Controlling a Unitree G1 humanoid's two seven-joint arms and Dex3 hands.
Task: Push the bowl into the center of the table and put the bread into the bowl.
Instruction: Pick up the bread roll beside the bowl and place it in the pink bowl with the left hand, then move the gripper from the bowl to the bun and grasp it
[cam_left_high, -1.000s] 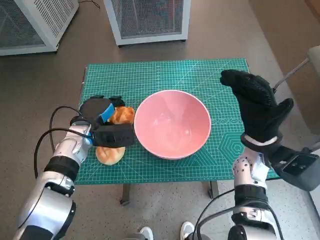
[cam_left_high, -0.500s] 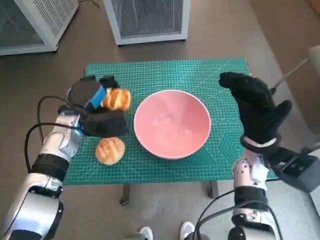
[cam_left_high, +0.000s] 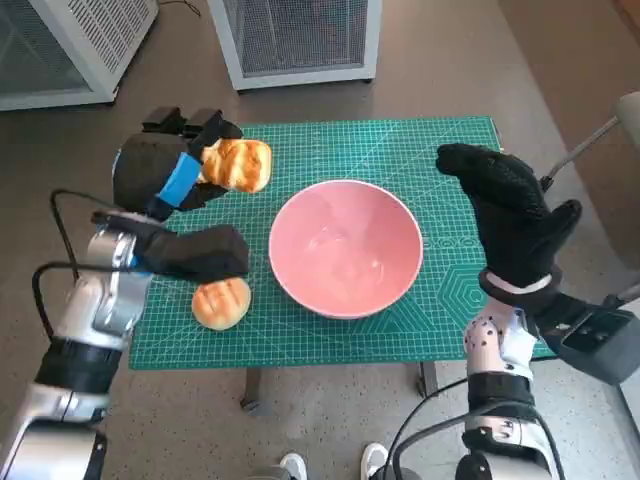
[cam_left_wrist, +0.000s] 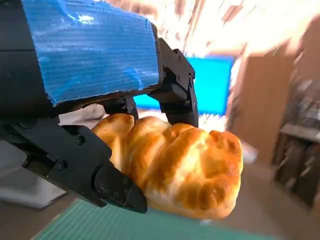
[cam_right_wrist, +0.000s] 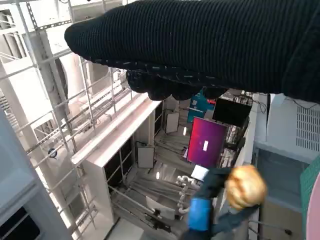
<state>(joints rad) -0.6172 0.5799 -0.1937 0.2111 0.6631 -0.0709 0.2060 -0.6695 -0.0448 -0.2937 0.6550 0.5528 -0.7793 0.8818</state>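
Moved: our left hand (cam_left_high: 165, 180) is lifting, pinching a bread roll (cam_left_high: 238, 163).
Right hand (cam_left_high: 510, 212): we are hovering, fingers spread.
Bowl (cam_left_high: 345, 247): center.

1. Two bread rolls: one (cam_left_high: 238, 163) gripped in the left hand (cam_left_high: 165, 180), one (cam_left_high: 221, 302) lying on the surface (cam_left_high: 400, 140).
2. One pink bowl (cam_left_high: 345, 247).
3. Two hands: the left and the gloved right hand (cam_left_high: 510, 215).
4. Two white mesh cabinets (cam_left_high: 295, 40) on the floor.
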